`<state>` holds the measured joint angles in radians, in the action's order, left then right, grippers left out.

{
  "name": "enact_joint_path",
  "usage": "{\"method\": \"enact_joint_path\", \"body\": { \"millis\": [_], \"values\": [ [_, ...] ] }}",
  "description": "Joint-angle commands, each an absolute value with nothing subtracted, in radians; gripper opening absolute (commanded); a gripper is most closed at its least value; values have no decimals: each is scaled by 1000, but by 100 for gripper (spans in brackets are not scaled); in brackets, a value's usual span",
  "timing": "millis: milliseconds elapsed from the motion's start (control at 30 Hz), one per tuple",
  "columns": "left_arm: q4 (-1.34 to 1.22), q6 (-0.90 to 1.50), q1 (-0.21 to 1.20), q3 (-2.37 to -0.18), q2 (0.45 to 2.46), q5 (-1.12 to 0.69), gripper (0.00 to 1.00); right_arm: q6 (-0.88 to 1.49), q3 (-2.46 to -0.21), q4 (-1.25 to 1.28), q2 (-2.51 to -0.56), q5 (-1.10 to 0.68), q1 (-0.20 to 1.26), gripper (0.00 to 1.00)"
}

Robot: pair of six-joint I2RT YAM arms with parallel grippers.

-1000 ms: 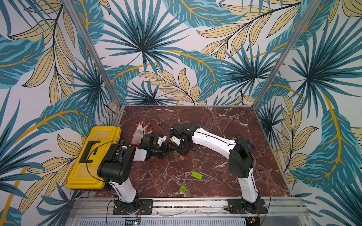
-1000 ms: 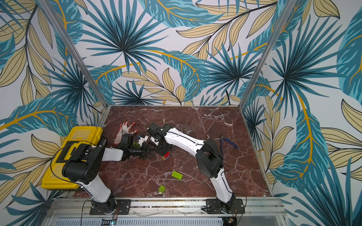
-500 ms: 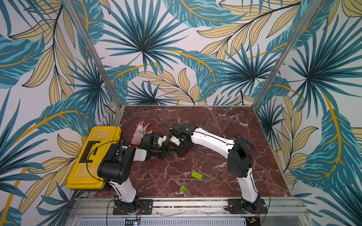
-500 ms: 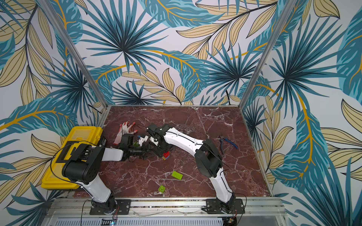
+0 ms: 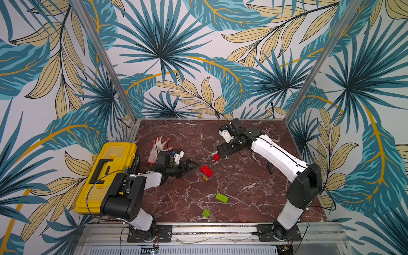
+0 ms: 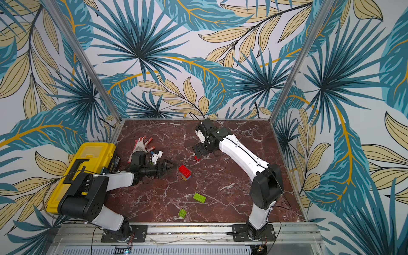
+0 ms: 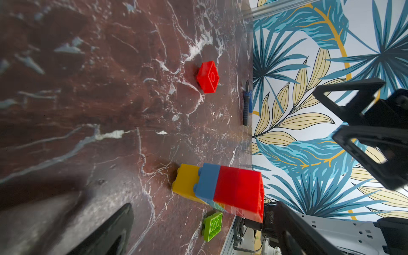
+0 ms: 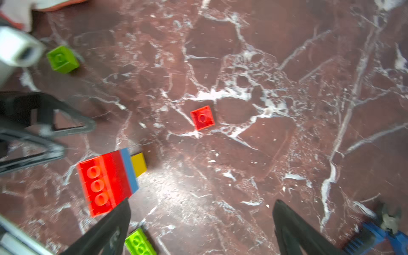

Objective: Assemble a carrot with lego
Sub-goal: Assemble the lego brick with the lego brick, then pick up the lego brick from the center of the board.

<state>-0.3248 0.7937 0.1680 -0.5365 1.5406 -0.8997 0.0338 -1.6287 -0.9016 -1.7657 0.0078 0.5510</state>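
Observation:
The partly built carrot stands free near the table's middle, a stack with red on top, blue under it and a yellow-orange base. In the wrist views the carrot shows its studs. My left gripper is open just left of it, not touching. My right gripper is open and empty above a small red lego brick. Loose lime lego: a long brick, a small one, another by the left wrist.
A yellow toolbox sits at the left edge, with a white and red glove behind the left arm. A blue-handled tool lies on the right half of the marble table.
My right gripper opened, let go of the stack and drew back toward the far right, over the small red brick. The stack stays standing. The left arm has drawn back a little to the left.

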Motion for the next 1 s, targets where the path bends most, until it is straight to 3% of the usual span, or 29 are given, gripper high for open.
{"method": "enact_joint_path", "body": {
  "millis": [0, 167, 467, 633, 800, 967],
  "values": [
    [-330, 793, 160, -520, 1528, -876, 99, 43, -1517, -906, -1757, -10, 578, 100],
    [-330, 798, 156, -514, 1520, -864, 99, 33, -1261, -806, -1524, 92, 748, 99],
    [-327, 809, 155, -468, 1455, -836, 99, 319, -1024, -781, -1241, 181, 1102, 99],
    [-324, 825, 155, -438, 1410, -815, 99, 432, -1011, -729, -1326, 214, 1284, 99],
    [-156, 816, 153, -431, 1312, -761, 99, 462, -1036, -665, -1484, 179, 1324, 84],
    [192, 737, 155, -447, 1112, -681, 99, 460, -1078, -656, -1612, 138, 1327, 72]
  ]
}}
